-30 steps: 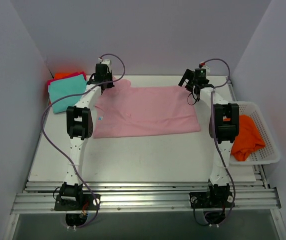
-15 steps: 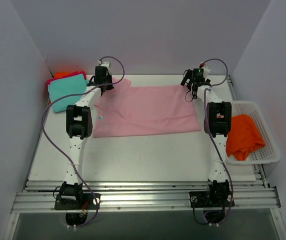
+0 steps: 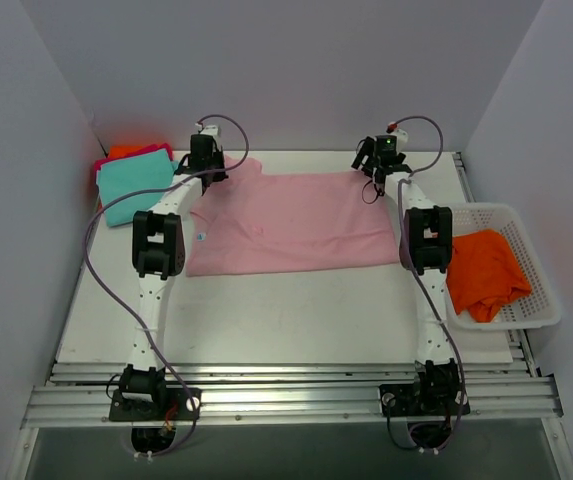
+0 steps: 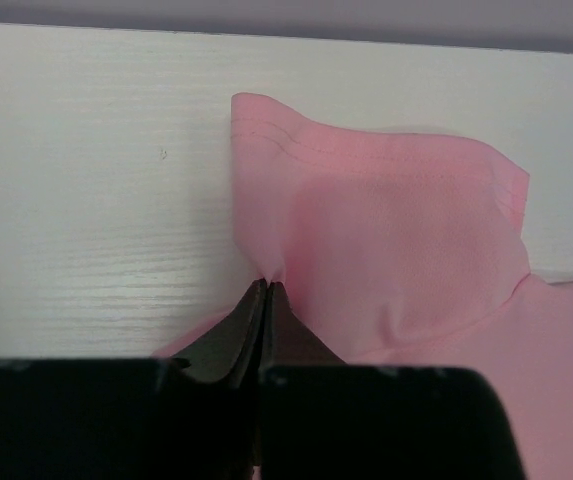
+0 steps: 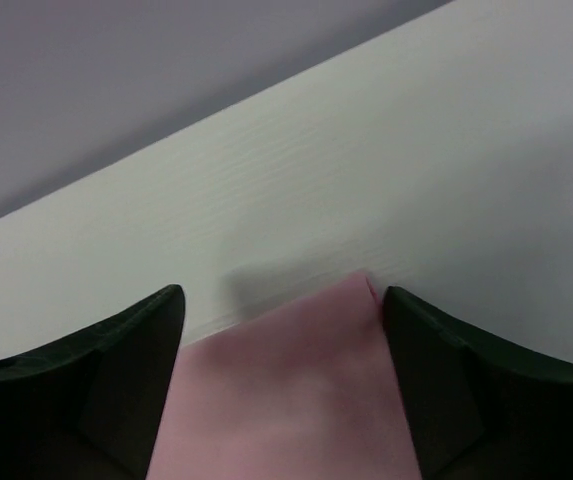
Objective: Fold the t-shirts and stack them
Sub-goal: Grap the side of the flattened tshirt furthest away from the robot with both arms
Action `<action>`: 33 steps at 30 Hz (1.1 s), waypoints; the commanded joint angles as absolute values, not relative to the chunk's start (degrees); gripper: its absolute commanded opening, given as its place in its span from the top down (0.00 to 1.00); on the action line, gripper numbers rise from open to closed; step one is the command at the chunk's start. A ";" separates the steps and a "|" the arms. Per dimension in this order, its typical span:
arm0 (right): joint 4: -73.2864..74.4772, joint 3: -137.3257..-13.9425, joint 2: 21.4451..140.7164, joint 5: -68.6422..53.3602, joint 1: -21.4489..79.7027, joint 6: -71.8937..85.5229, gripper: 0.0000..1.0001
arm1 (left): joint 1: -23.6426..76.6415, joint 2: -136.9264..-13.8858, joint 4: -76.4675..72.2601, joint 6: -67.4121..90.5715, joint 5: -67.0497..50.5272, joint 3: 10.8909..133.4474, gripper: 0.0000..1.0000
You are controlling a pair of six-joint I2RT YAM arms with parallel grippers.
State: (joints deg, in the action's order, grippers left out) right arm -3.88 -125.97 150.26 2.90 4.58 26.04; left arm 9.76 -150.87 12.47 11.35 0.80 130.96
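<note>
A pale pink t-shirt (image 3: 296,225) lies spread flat across the back middle of the table. My left gripper (image 3: 209,178) is shut on a pinch of its fabric where the sleeve (image 4: 386,230) meets the body, and the tips (image 4: 267,287) grip a small pink fold. My right gripper (image 3: 365,166) stands open at the shirt's far right corner. That corner (image 5: 351,300) lies between the two dark fingers (image 5: 136,350), and the gripper's gap (image 5: 281,300) straddles it. A folded teal t-shirt (image 3: 131,188) lies on magenta and orange ones at the back left.
A white mesh basket (image 3: 538,295) at the right edge holds a crumpled orange t-shirt (image 3: 481,270). The back wall stands just behind both grippers. Bare white table (image 3: 286,320) runs between the pink shirt and the arm bases.
My right gripper has moved left and down onto the pink shirt's far right corner. The left gripper has kept its hold and place.
</note>
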 commanded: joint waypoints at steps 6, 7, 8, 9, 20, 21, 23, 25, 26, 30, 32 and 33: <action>-2.98 -127.27 153.90 0.62 5.10 27.16 0.88 | 9.32 -146.86 8.88 11.43 0.00 130.52 0.98; -3.34 -126.92 153.64 0.62 5.10 27.16 0.93 | 9.32 -146.87 8.88 11.43 0.00 130.52 0.98; -3.77 -126.31 153.37 0.62 5.10 27.07 0.95 | 9.23 -146.95 8.70 11.43 0.00 130.60 0.98; -3.95 -126.04 153.11 0.62 5.10 27.07 0.97 | 9.14 -147.13 8.70 11.51 0.00 130.78 0.98; -5.36 -122.87 146.09 0.62 4.48 26.63 1.00 | 8.96 -144.77 8.35 11.25 0.79 132.63 0.98; -5.45 -122.61 145.20 0.62 4.57 26.63 1.00 | 9.05 -144.06 8.00 11.08 0.79 132.19 0.98; -5.80 -121.29 142.75 -0.95 4.66 26.37 1.00 | 9.31 -142.74 7.21 10.64 0.97 130.61 0.98; -6.15 -119.72 140.38 -0.88 4.83 25.93 1.00 | 9.40 -140.98 7.03 10.28 1.14 129.38 0.98; -6.15 -119.10 139.67 -0.88 4.92 25.93 1.00 | 9.49 -139.76 6.86 10.37 1.40 128.77 0.98; -7.03 -115.41 136.06 -0.53 4.92 25.66 1.00 | 10.37 -135.89 3.44 9.24 2.63 123.32 0.98; -7.29 -113.13 134.22 -0.53 4.92 25.40 1.00 | 10.72 -133.43 1.85 8.88 2.99 119.90 0.98; -7.38 -112.25 133.51 -0.53 4.83 25.40 1.00 | 10.98 -132.64 1.67 8.70 3.34 118.93 0.98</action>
State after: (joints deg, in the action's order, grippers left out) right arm -6.39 -114.17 139.70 -0.47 4.86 26.46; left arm 9.98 -138.80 7.22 10.33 1.87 121.54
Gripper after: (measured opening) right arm 0.015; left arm 0.032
